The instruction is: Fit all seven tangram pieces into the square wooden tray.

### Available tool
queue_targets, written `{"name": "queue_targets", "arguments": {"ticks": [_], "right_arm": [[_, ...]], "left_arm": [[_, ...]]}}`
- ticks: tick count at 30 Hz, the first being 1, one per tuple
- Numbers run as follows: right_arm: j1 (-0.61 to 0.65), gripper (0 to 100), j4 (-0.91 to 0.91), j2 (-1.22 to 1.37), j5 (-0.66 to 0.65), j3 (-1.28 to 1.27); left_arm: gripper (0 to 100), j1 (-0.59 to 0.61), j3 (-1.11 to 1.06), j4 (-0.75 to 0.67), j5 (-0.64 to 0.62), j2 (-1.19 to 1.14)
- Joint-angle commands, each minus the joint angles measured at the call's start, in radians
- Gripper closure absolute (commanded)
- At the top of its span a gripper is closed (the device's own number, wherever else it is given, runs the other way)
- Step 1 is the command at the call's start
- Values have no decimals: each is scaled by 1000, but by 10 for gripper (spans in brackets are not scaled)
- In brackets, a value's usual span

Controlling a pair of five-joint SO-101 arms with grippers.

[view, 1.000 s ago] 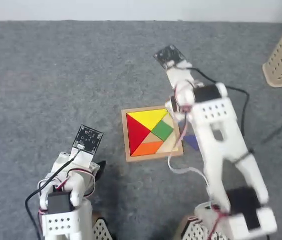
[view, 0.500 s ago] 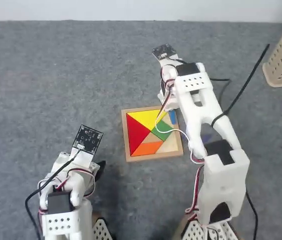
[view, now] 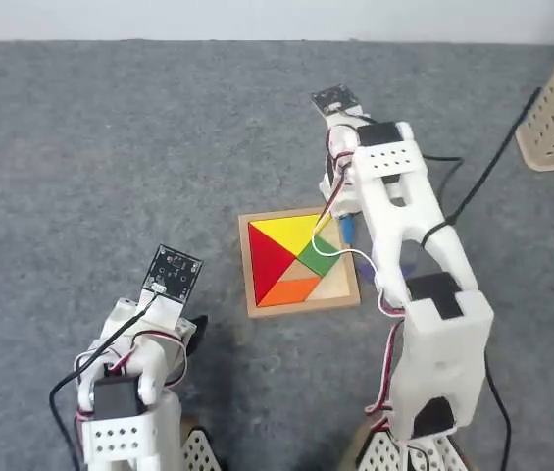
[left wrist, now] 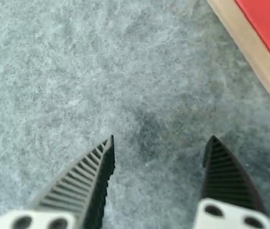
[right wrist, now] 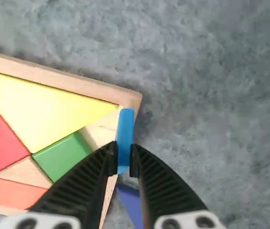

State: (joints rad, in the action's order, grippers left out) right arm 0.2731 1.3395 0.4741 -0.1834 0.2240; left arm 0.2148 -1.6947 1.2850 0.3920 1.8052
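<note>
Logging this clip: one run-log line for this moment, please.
right pincer: shut on blue piece, on edge at tray corner | left pincer: open over carpet

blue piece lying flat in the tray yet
No, the blue piece stands on edge, pinched in the right end effector above a corner of the wooden tray.

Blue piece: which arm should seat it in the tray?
Right. The right claw is shut on the blue piece, held on edge at the wooden tray's unfilled corner beside the yellow triangle. The left claw hangs open over carpet, outside the tray's edge.
</note>
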Motion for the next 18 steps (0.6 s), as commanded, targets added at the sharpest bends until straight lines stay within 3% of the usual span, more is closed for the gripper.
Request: {"name": "queue_targets", "arguments": {"ticks": [1,8,14,18], "right_arm": [[-15,989,4,-1,12,63],[-13,987,-1,4,12,63],[5,865,15,4,12,63],[31,867,19,4,12,63]], "left_arm": [[720,-3,8,-2,3,17],[720,-3,8,-2,3,17],[720,-3,8,-2,3,17],[720,-3,8,-2,3,17]]}}
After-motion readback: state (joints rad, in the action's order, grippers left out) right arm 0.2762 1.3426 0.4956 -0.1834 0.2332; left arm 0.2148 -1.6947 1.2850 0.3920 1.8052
